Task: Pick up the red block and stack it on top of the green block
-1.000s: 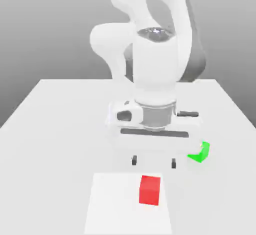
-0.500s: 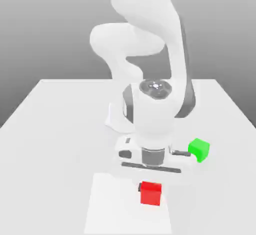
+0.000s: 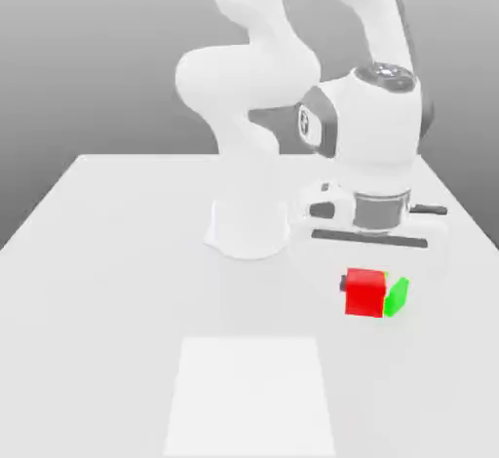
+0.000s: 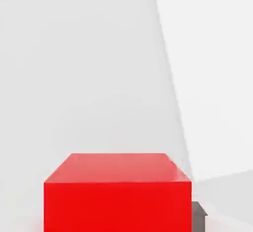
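Carrying red block [image 3: 364,292] clamped in gripper [image 3: 364,285], in front of part of green block [image 3: 396,296] in exterior view; gap between blocks hard to judge. Best to lift clear of green block's top first, center above it, match its turned faces, lower gently until seated, then release, withdraw straight up.

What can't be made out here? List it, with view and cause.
- Exterior view: most of the green block, hidden behind the red block and gripper.
- Hand view: the red block's lower part, cut off by the picture's edge.
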